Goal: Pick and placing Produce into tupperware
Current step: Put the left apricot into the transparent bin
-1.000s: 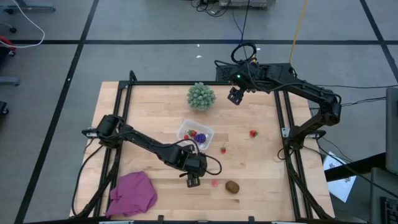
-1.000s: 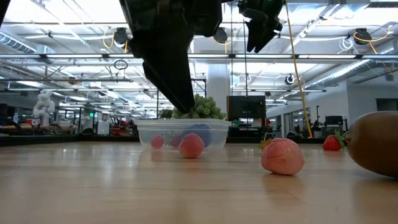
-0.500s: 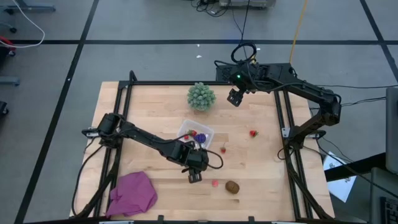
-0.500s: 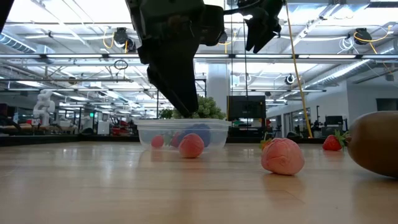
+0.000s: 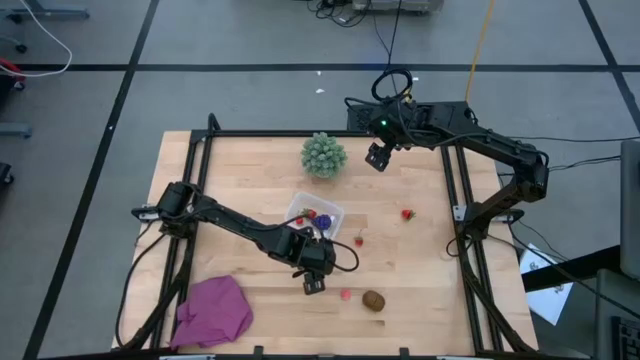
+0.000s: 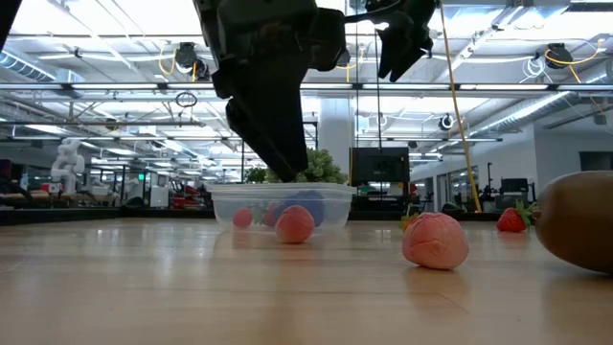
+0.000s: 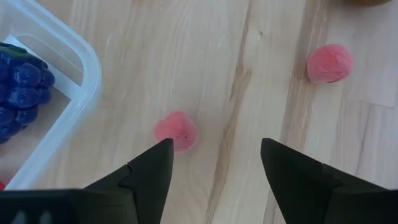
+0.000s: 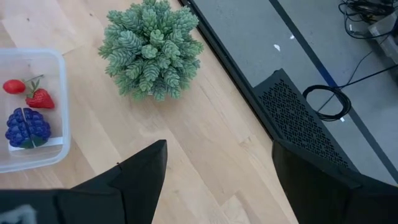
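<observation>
Left claw [image 5: 313,286] hovering with fingers spread over the worktop [image 5: 420,270], near the tupperware [image 5: 315,216].

Left wrist view: a pale pink berry [image 7: 176,131] lies on the wood just beyond the tip of one finger [image 7: 149,168], beside the tupperware's clear rim [image 7: 74,93]; a second pink berry [image 7: 329,63] lies farther off, apart from both fingers. Inside the tupperware sit purple grapes [image 8: 27,128], a strawberry [image 8: 38,98] and a small red piece [image 8: 13,86]. On the open wood lie a brown oval piece [image 5: 373,300] toward the front edge, a pink piece [image 5: 346,295] just beside it, a small red berry [image 5: 359,240] right of the container, and a red strawberry [image 5: 407,213] farther right. Right claw [image 5: 377,157] hangs spread and empty above the back of the worktop, near the green spiky ball [image 5: 324,154].
</observation>
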### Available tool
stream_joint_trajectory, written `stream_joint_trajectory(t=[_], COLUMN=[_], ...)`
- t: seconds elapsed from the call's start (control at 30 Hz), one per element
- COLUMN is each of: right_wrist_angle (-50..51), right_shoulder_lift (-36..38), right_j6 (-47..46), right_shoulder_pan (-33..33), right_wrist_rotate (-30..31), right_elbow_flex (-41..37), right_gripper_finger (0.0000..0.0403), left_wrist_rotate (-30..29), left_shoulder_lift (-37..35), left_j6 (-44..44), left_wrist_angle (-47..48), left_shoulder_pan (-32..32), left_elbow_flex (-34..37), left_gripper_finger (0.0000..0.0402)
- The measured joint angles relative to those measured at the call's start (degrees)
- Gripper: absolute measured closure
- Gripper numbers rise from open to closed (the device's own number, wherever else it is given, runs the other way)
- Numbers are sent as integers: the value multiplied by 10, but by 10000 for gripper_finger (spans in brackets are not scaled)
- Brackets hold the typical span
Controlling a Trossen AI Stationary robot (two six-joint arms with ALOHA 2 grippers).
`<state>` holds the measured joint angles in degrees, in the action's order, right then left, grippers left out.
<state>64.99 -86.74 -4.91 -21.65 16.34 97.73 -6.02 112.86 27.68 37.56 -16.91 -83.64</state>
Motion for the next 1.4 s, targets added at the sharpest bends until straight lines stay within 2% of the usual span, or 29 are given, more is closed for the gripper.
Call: stream_joint_trajectory(t=[1.4], right_wrist_angle=[1], right_shoulder_lift=[0], right_j6=[7], right_shoulder_pan=[0], right_wrist_rotate=[-1], right_elbow_flex=[0], right_gripper_finger=[121], left_wrist_rotate=[-9], left_shoulder_lift=[47], left_j6=[5], left_wrist_angle=[-34], left_shoulder_pan=[8], left_elbow_flex=[-1], left_gripper_finger=[156])
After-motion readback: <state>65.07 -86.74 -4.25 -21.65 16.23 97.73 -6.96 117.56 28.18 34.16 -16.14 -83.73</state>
